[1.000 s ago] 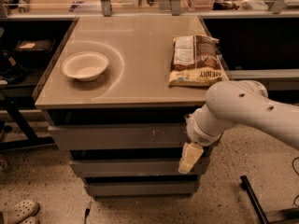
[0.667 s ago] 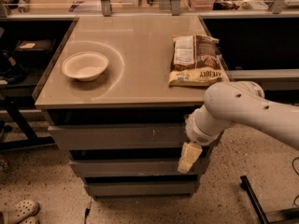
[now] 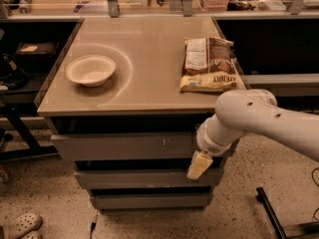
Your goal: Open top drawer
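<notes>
Up above the top drawer's [image 3: 124, 146] left end, a white bowl [image 3: 90, 69] sits on the tan countertop [image 3: 149, 39]. The drawer itself (widest grey front, small scratches right of centre) runs directly under that top. Above its right end lies a snack bag [image 3: 208, 63]. The gripper [image 3: 199, 164] hangs at the drawer's lower right edge, pointing down; can't tell if it's wide or closed.
</notes>
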Controlling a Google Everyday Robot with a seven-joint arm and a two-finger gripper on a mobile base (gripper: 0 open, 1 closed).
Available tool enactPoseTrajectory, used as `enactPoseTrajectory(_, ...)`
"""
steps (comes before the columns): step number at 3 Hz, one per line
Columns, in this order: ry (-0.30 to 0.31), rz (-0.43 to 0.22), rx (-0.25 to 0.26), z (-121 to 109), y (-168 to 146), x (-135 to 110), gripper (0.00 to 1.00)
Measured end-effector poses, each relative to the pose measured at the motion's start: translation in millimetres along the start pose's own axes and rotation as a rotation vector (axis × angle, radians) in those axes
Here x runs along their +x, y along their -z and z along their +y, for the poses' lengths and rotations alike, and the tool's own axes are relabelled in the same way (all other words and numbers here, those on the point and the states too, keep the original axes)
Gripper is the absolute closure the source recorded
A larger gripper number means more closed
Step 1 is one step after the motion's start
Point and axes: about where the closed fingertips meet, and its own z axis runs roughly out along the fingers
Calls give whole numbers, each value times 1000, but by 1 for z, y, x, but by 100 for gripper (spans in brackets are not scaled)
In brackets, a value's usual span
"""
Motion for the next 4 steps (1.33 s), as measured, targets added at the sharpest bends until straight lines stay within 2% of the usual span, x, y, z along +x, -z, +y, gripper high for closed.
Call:
enactPoseTrajectory(3, 0, 0, 0, 0, 0, 0, 88)
enactPoseTrajectory(4, 0, 0, 0, -1, 8, -3, 100)
